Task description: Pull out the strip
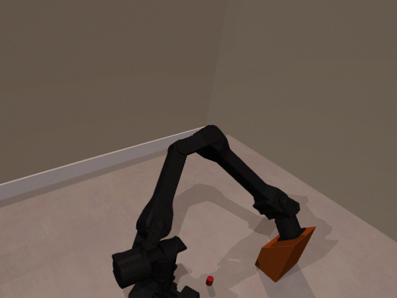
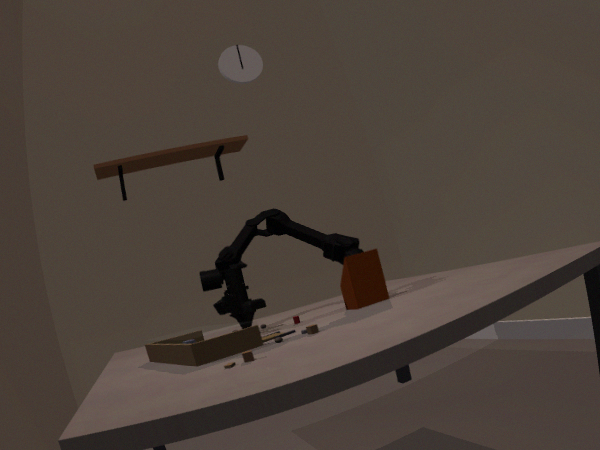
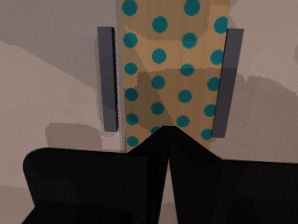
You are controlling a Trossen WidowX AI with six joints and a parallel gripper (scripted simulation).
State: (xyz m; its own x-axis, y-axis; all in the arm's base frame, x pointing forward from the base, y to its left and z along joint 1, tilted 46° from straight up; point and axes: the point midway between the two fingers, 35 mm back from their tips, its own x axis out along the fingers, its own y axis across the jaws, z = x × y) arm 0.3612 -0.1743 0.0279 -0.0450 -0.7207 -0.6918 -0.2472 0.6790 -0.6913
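Observation:
A tan strip with teal dots (image 3: pixel 159 56) runs up the middle of the wrist view between two dark grey bars. My gripper (image 3: pixel 169 132) (image 2: pixel 245 326) is shut, with nothing seen between its fingers; its tips are over the near part of this strip and appear to touch it. The strip's near end is hidden behind the fingers. In the exterior view, thin strips show small and partly hidden behind the tray's right end. A small brown block (image 2: pixel 312 329) is right of them and another brown block (image 2: pixel 248 356) is in front of the tray. I cannot tell which cube is labelled.
The grey bars (image 3: pixel 108 80) (image 3: pixel 228 82) flank the dotted strip. A tan open tray (image 2: pixel 225 348) stands in front of the gripper in the exterior view. A red cylinder (image 1: pixel 210 281) (image 2: pixel 296 319) stands between the gripper and the orange wedge (image 1: pixel 276 259) (image 2: pixel 367 280) under the arm's base.

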